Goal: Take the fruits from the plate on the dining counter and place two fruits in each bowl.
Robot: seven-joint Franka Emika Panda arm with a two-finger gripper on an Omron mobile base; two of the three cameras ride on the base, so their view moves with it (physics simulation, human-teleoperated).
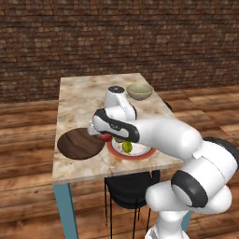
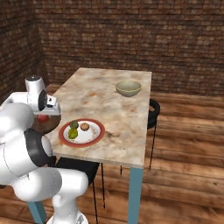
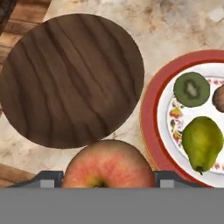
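Hovering above the dining counter (image 2: 118, 109), the gripper (image 3: 108, 177) has its two fingers closed partway around a red apple (image 3: 108, 164), which sits between them over the gap between the dark wooden bowl (image 3: 70, 78) and the red-rimmed plate (image 3: 153, 109). The wooden bowl lies just beside the plate. On the plate rest a green pear (image 3: 202, 142), a cut kiwi (image 3: 191, 89) and a brownish round fruit (image 2: 84, 126). A pale beige-green bowl (image 2: 128, 88) stands well apart, farther along the counter
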